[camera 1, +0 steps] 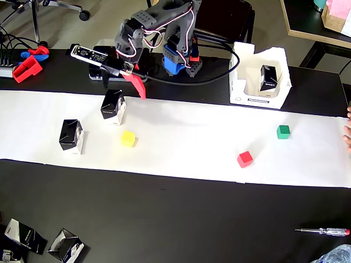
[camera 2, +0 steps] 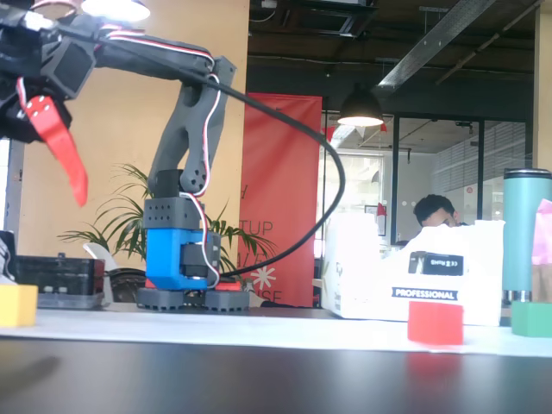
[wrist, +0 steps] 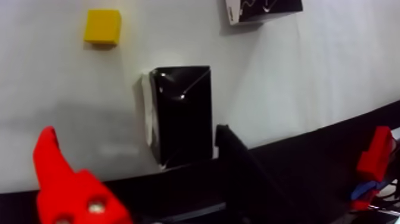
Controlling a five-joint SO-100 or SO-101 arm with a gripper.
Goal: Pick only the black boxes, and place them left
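Observation:
Two black boxes stand on the white paper in the overhead view, one [camera 1: 113,107] just in front of my gripper [camera 1: 129,81] and one [camera 1: 72,135] further left. A third black box [camera 1: 268,78] sits inside the white container [camera 1: 241,90] at the right, and it also shows in the fixed view [camera 2: 435,263]. In the wrist view the nearest box [wrist: 181,113] appears between the red finger [wrist: 59,179] and the black finger [wrist: 238,161]. The gripper [wrist: 136,134] is open, raised and touching nothing. The other box [wrist: 262,9] shows at the top edge.
A yellow cube [camera 1: 128,138], a red cube [camera 1: 244,159] and a green cube [camera 1: 283,131] lie on the paper [camera 1: 192,137]. Two more cartons [camera 1: 24,235] rest on the black table at the bottom left. A screwdriver [camera 1: 323,231] lies at the bottom right.

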